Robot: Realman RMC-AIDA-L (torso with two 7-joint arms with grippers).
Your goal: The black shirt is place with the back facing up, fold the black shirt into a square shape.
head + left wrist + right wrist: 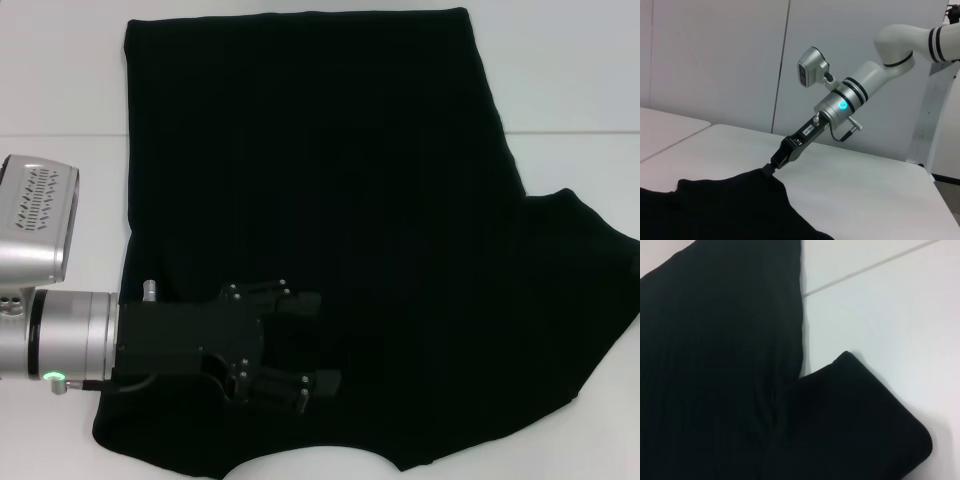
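Observation:
The black shirt [330, 220] lies spread flat on the white table, plain side up, with one sleeve [590, 290] reaching to the right. My left gripper [312, 342] hovers over the shirt's near left part, open and empty. My right gripper is outside the head view. It shows in the left wrist view [772, 168], where it is pinched on the raised edge of the shirt [730, 210]. The right wrist view shows the shirt's body [715, 365] and the sleeve [855, 425] on the table.
The white table [560, 70] has a seam [865, 271] running beside the shirt. Bare table lies to the left [60, 110] and right of the shirt. A wall stands behind the table [715, 60].

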